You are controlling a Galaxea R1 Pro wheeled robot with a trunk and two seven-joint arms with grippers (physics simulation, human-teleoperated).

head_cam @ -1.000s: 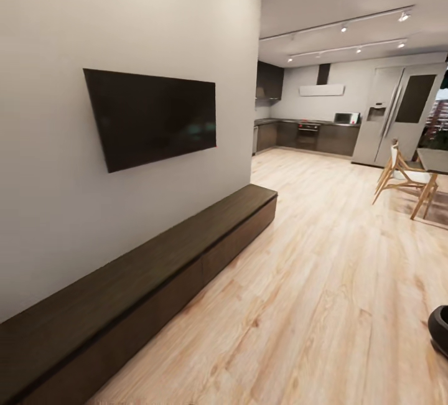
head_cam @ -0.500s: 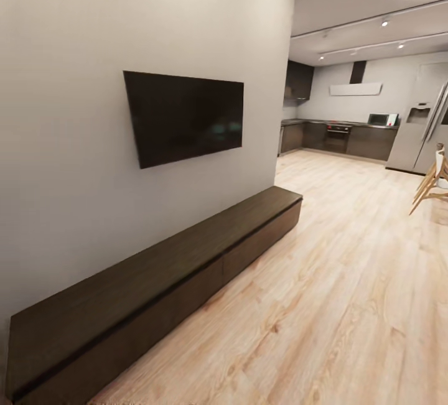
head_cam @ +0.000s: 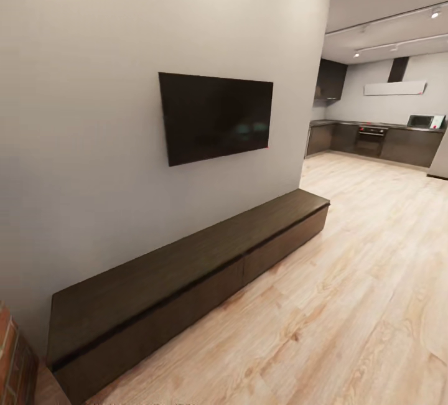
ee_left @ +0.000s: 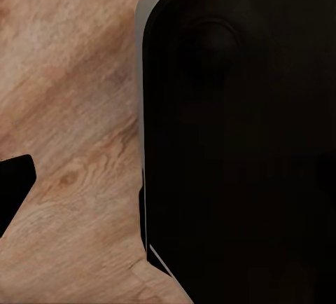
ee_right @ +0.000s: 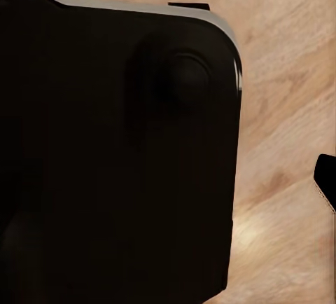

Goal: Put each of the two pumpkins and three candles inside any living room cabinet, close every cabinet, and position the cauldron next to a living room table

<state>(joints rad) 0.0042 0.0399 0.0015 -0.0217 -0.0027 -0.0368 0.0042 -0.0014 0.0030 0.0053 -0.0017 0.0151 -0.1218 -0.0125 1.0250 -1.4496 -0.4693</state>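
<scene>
The cabinet [head_cam: 186, 268] is a long low dark brown unit running along the grey wall from the near left to the middle right of the head view. Its flat drawer fronts [head_cam: 283, 240] all sit flush and shut, and its top is bare. The pumpkins, candles, cauldron and table are out of view. Both wrist views look down on my black base [ee_left: 238, 143] [ee_right: 112, 150] over the wood floor.
A dark TV [head_cam: 214, 116] hangs on the wall above the cabinet. Light wood floor [head_cam: 348, 280] spreads to the right toward the grey kitchen units [head_cam: 379, 140] at the back. A red brick corner [head_cam: 12, 361] juts in at the near left.
The camera has turned left, so the whole picture slid right. The black pot at the right edge and the dining chairs left the view; the brick corner came in.
</scene>
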